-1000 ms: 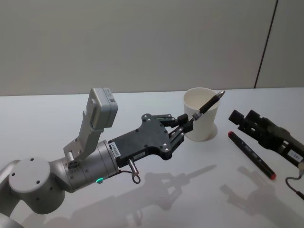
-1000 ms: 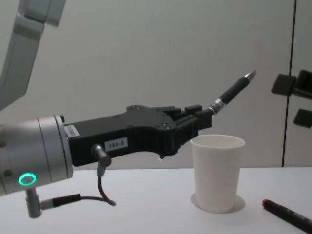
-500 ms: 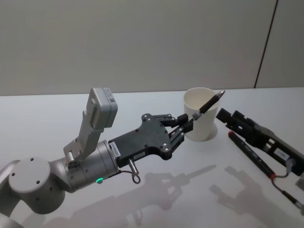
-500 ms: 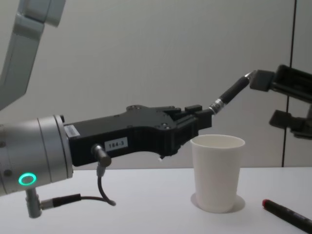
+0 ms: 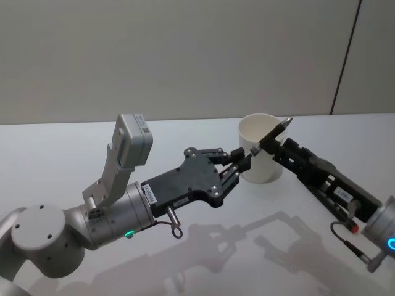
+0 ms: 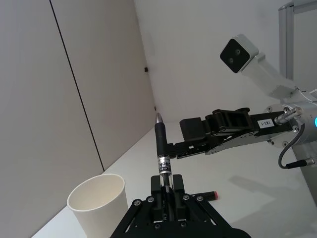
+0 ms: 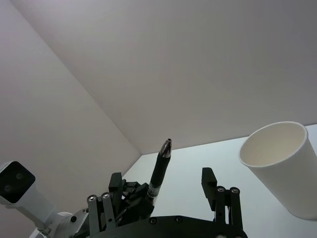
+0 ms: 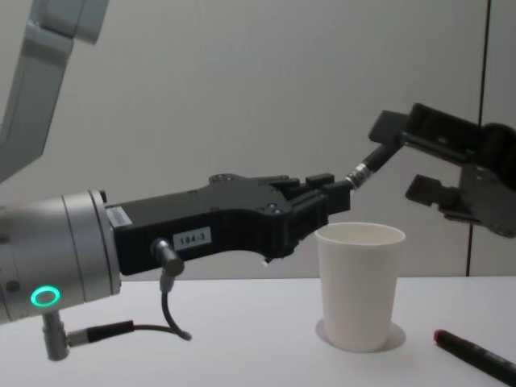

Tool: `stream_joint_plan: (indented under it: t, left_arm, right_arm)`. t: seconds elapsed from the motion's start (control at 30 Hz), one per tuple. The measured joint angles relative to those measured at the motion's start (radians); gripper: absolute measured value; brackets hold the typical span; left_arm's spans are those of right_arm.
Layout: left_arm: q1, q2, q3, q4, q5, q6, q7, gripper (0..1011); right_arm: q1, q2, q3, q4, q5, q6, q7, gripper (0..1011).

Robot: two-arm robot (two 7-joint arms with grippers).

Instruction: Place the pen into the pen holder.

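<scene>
Gripping the pen point(image 5: 270, 135) by its lower end, the left gripper point(image 5: 244, 156) is clamped on it just beside the pen holder point(image 5: 261, 168), a white paper cup standing upright on the white table point(image 5: 74, 160). The pen slants up over the cup's rim, silver tip uppermost, wholly outside the cup. The right gripper point(image 8: 407, 157) reaches in from the right, its fingers spread either side of the pen's upper half. A red-tipped marker point(image 8: 474, 355) lies on the table right of the cup.

Even overhead light, soft shadows
</scene>
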Motion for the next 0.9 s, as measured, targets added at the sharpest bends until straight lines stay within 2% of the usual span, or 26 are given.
stream_joint_plan:
  t: [0.43,0.9]
  left_arm:
    - [0.0,0.0,0.0,0.0,0.0,0.0,0.0,139]
    - [0.0,0.0,0.0,0.0,0.0,0.0,0.0,139]
  right_arm:
    - [0.048,-0.053,-0.039,0.045,-0.053,-0.032,-0.015,1002]
    - [0.08,-0.086,-0.066,0.076,-0.076,-0.032,-0.028,1002]
